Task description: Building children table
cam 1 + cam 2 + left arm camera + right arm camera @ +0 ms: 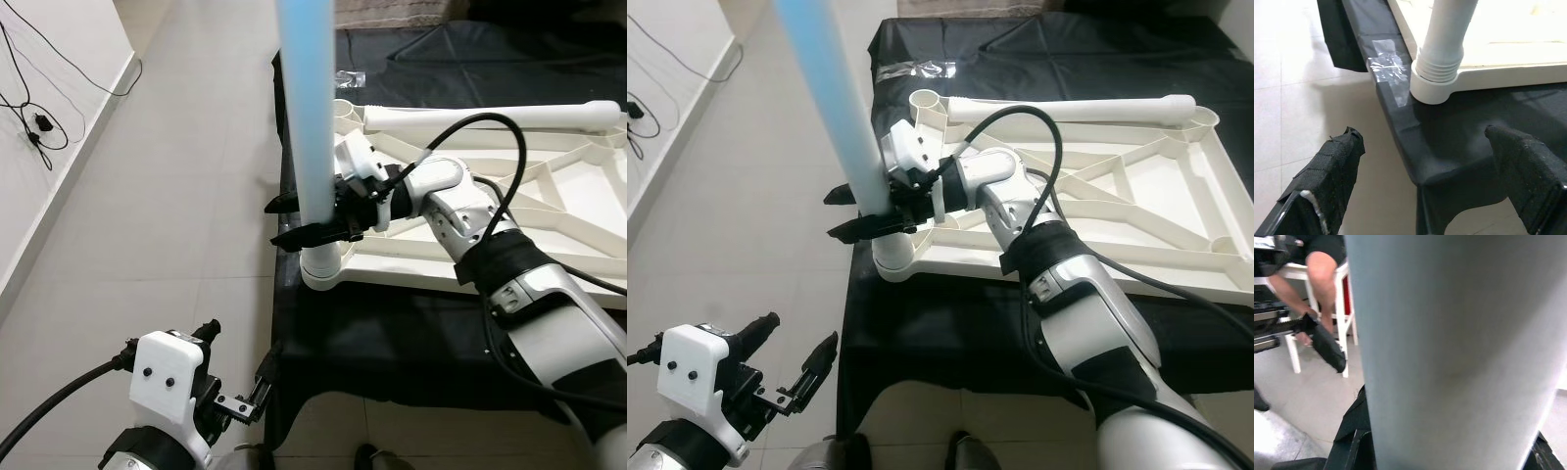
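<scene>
An upside-down white table top (549,196) lies on a black-covered table (392,333). A pale blue-white table leg (309,117) stands upright in the threaded corner socket (321,264) at the near left corner. My right gripper (273,223) is shut on this leg just above the socket, with its black fingers reaching past the leg on both sides. The leg (1449,352) sits very close in the right wrist view. My left gripper (803,330) hangs open and empty low beside the table's corner, facing the socket (1437,81). A second white leg (490,116) lies across the far rim.
The black cloth's corner (1415,161) overhangs the tiled floor (157,215). Clear tape is stuck on the cloth at the back. Cables (39,127) trail along the left wall. A seated person's legs (1317,269) and a white chair show beyond.
</scene>
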You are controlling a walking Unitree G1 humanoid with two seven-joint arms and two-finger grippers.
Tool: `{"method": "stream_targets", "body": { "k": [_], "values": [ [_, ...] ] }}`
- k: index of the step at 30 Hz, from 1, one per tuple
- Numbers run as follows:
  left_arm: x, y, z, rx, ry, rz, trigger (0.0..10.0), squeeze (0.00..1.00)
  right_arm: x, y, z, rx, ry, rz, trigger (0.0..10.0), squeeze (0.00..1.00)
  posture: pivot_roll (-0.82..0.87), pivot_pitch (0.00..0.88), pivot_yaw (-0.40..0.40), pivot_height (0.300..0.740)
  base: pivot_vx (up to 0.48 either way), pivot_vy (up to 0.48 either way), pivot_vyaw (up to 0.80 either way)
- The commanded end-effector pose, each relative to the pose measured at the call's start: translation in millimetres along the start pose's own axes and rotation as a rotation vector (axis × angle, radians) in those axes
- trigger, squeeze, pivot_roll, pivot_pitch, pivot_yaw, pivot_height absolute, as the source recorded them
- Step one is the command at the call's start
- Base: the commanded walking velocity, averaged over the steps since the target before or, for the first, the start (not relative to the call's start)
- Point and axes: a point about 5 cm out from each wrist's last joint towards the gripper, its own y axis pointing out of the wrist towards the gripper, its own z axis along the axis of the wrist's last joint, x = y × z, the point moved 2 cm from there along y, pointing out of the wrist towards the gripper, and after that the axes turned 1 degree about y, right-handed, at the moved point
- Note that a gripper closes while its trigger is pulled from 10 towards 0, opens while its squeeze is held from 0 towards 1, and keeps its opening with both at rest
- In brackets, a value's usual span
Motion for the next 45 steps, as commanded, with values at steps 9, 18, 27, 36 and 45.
{"method": "stream_targets", "body": {
  "k": [9,18,27,36,45],
  "values": [
    [-1.7,-1.4,-3,-0.016,0.006,0.036,10.0,0.0,13.5,26.5,-79,-0.109,0.431,-0.509,10.0,0.0,0.14,0.316,-0.007,0.74,0.0,0.0,0.0],
    [-4.7,-1.8,-2,-0.016,0.016,0.046,10.0,0.0,25.9,19.9,-88,-0.094,0.467,-0.807,10.0,0.0,0.15,0.318,-0.009,0.74,0.0,0.0,0.0],
    [-5.9,0.0,0,-0.009,0.028,0.052,10.0,0.0,25.4,19.0,-80,-0.052,0.362,-1.209,10.0,0.0,0.14,0.319,-0.007,0.74,0.0,0.0,0.0],
    [-7.0,1.8,2,-0.001,0.041,0.059,10.0,0.0,26.8,39.7,-74,-0.209,0.315,-1.51,10.0,0.0,0.14,0.314,-0.008,0.74,0.0,0.0,0.0],
    [-10.6,3.0,4,0.007,0.044,0.079,10.0,0.0,21.3,28.0,-90,-0.349,0.442,-1.853,10.0,0.0,0.15,0.317,-0.016,0.74,0.0,0.0,0.0]
  ]
}}
